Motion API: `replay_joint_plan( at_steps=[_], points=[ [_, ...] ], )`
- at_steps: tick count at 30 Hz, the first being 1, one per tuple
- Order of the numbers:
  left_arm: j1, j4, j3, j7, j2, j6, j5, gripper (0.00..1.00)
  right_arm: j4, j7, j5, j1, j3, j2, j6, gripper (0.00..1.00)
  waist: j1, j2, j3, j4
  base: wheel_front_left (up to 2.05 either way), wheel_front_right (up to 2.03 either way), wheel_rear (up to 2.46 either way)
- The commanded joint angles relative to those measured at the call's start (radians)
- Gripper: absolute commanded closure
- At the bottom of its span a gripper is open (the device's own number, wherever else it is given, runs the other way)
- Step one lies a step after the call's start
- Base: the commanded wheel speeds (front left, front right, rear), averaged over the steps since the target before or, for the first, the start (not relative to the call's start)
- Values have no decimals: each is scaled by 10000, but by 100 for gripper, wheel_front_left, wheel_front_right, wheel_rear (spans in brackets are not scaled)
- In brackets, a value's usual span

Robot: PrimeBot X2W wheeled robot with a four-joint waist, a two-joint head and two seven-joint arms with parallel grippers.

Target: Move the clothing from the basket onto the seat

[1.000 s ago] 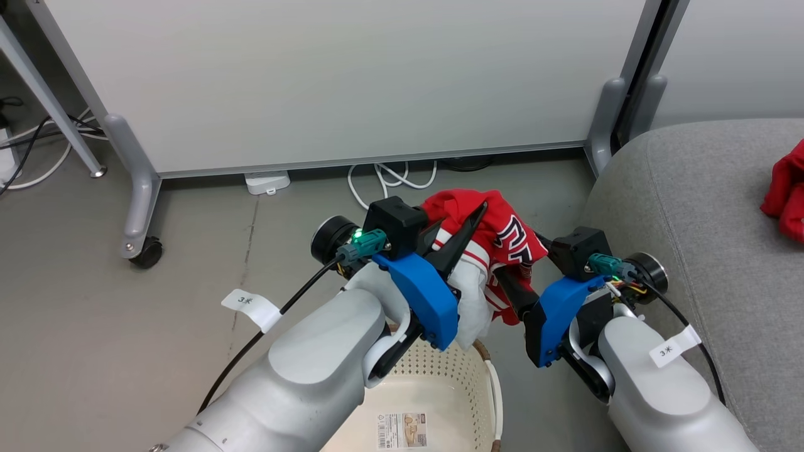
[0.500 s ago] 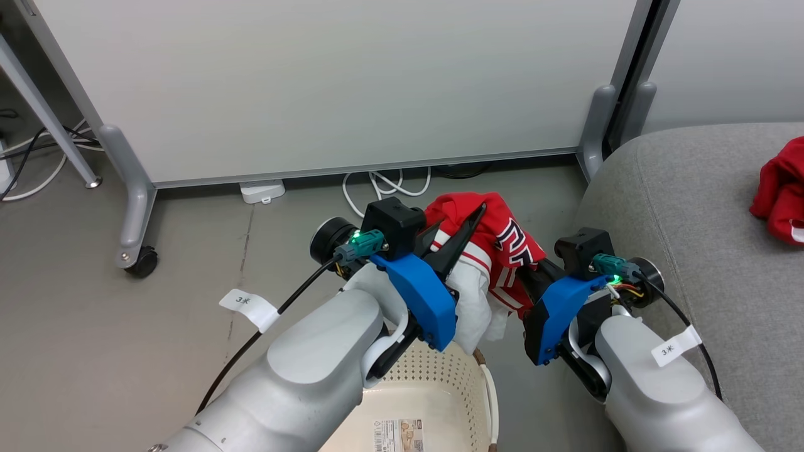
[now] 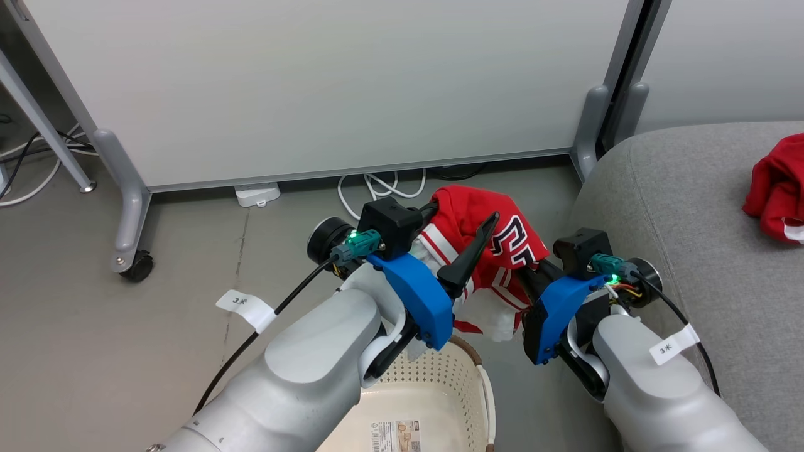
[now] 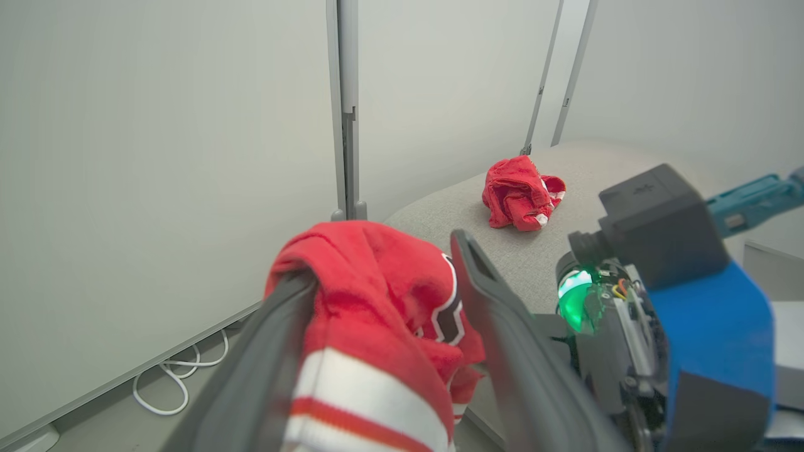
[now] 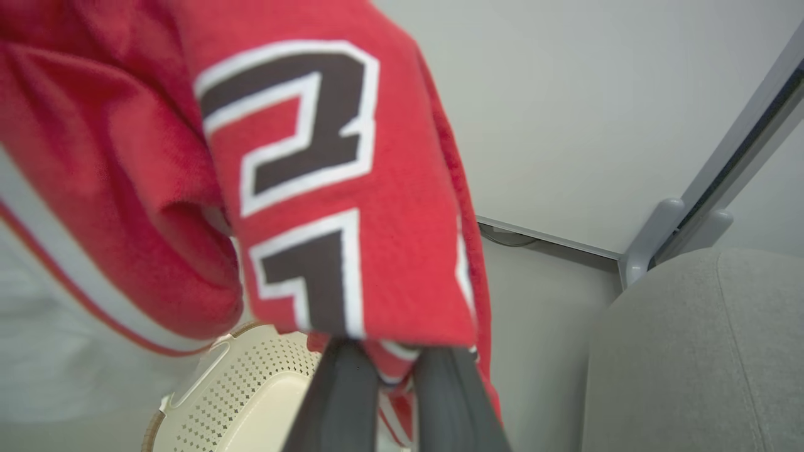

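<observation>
Left claw (image 3: 465, 213) spread open, right claw (image 3: 526, 276) pinching the clothing (image 3: 502, 232), held above grey floor (image 3: 188, 251) just past the basket (image 3: 433, 383), seat (image 3: 678, 201) to the right. Left wrist: clothing bunched between wide fingers (image 4: 515, 364). Right wrist: fingers (image 5: 339, 402) clamp its hem.

The left forearm (image 3: 314, 370) and right forearm (image 3: 653, 389) reach forward side by side. The left gripper (image 4: 381, 260) holds its fingers (image 4: 502, 339) spread wide, the clothing (image 3: 465, 213) draped between them. The right gripper (image 5: 394, 348) pinches the clothing's lower edge, fingers nearly together.
</observation>
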Motion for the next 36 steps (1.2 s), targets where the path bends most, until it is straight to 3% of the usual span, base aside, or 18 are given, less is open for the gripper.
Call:
replay_joint_plan(
  at_steps=[1,16,25,30,36],
  points=[
    [-94,26,21,-56,61,73,22,0,60,-88,62,-202,40,4,5,100,0,-1,-3,6,0,0,0],
    [723,-356,458,-178,493,342,196,0,284,-300,383,-410,130,-154,5,100,0,-1,-40,-59,0,0,0],
    [3321,-2796,2841,-177,1322,817,1746,0,190,-399,460,-433,108,-160,3,100,0,-1,-76,-308,0,0,0],
    [4866,-3817,4155,-178,1582,699,2869,0,117,-420,483,-440,208,-114,3,100,0,-1,-121,-522,0,0,0],
    [6265,-4585,5556,-178,1439,396,3883,0,50,-429,525,-502,292,-95,5,100,0,-1,-130,-729,0,0,0]
  ],
)
